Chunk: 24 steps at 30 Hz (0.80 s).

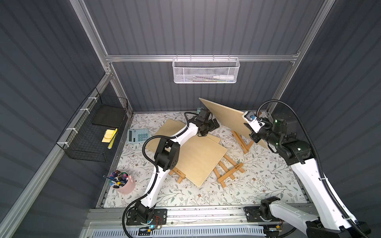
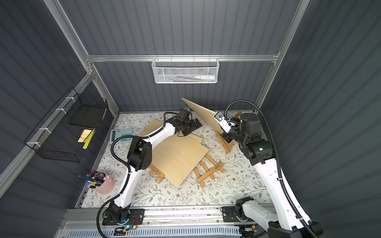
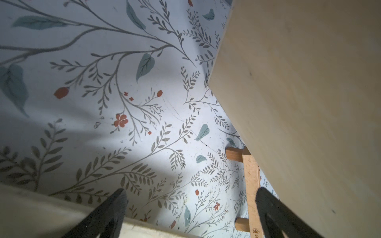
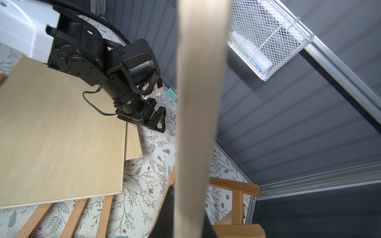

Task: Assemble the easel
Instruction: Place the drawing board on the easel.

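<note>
My right gripper is shut on the edge of a plywood board, holding it raised and tilted at the back right. Under it stands an upright wooden easel. My left gripper is open and empty at the back centre, just left of the held board, low over the mat. A large board lies flat mid-table over a second board. One folded easel lies beside it, and another easel pokes out beneath it.
A calculator lies at the left. A pink cup of markers stands front left. A black wire basket hangs on the left wall, a white mesh basket on the back rail. The back wall is close behind the held board.
</note>
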### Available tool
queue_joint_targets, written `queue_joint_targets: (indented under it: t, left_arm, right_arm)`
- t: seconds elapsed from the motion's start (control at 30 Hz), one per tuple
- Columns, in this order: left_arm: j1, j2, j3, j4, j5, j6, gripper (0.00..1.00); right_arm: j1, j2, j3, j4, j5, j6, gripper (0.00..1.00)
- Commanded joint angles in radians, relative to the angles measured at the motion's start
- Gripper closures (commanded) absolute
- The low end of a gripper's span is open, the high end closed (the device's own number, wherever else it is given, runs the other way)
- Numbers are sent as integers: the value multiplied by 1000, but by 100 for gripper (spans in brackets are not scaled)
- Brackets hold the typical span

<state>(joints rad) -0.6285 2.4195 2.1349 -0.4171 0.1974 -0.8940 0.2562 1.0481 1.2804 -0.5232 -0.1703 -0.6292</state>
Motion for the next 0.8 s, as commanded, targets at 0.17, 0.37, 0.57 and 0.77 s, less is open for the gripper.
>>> queue_joint_targets:
  t: [0.17,0.37,0.57,0.77]
  left_arm:
    - [-13,7,-22,12,22,2,1]
    - [-19,-3,-57,23,27,1,1]
    - [-19,-23,-99,38,24,0,1]
    - [-22,-31,-108,16,24,16,1]
  right_arm:
    - [-21,-12,56,259,2,-21,100]
    - [-23,15,86,281,1,-28,100]
    - [-25,-17,45,274,27,15,100]
    - [-25,-114,-48,255,81,159,100]
